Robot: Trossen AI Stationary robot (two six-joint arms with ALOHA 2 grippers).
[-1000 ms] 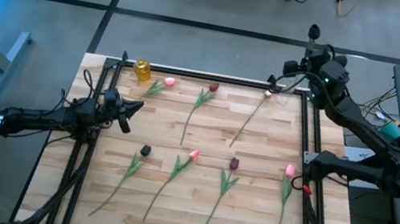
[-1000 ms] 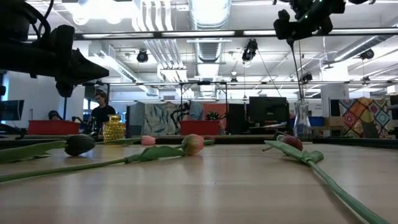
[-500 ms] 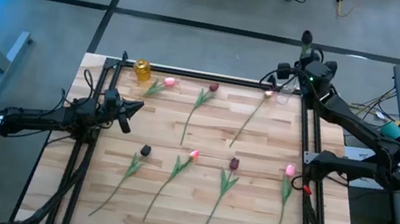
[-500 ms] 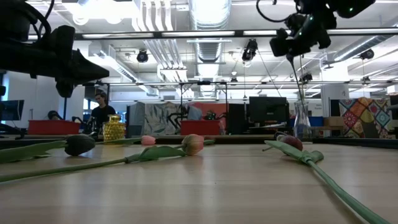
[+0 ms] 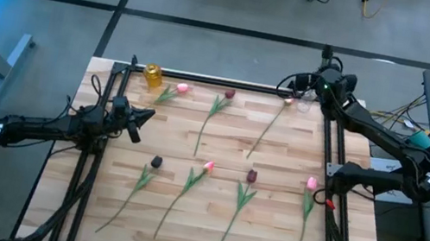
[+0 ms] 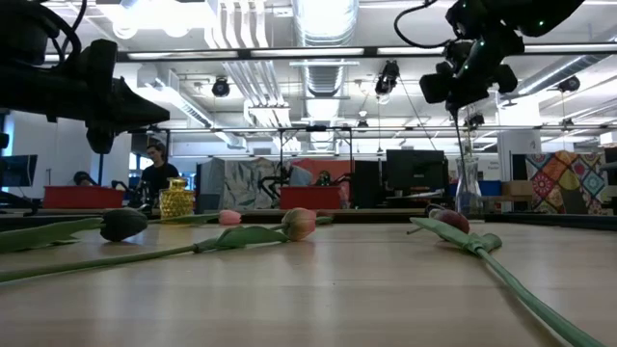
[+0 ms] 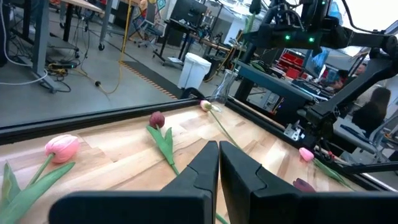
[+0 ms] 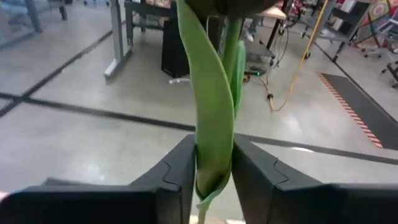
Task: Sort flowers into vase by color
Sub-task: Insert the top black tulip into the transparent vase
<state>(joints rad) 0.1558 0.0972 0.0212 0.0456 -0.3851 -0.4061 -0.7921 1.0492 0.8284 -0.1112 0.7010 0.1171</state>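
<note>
Left hand: the left hand (image 5: pixel 144 117) is held over the desk's (image 5: pixel 215 226) left edge, pointing right; in the left wrist view its fingers (image 7: pixel 202 167) are pressed together with nothing between them.
Yellow vase: a small yellow vase (image 5: pixel 153 73) is seen at the far left corner of the desk.
Far row of flowers: a pink tulip (image 5: pixel 180 88), a dark maroon tulip (image 5: pixel 228 94) and a pale pink tulip (image 5: pixel 287 101) are laid flat, stems running toward the near side.
Near row of flowers: from left to right, a dark-headed tulip (image 5: pixel 156 161), a pink tulip (image 5: pixel 209 167), a maroon tulip (image 5: pixel 251 176) and a pink tulip (image 5: pixel 311 183) are laid flat with long thin green stems and leaves.
Clear vase: a clear glass vase (image 6: pixel 469 198) is stood at the far right corner.
Right hand: the right hand (image 5: pixel 324 76) is held above that corner; its fingers (image 8: pixel 180 171) are opening around the tulip (image 8: pixel 214 106) at its green stem and leaf, which are kept upright, the stem hanging down over the clear vase in the low view.
</note>
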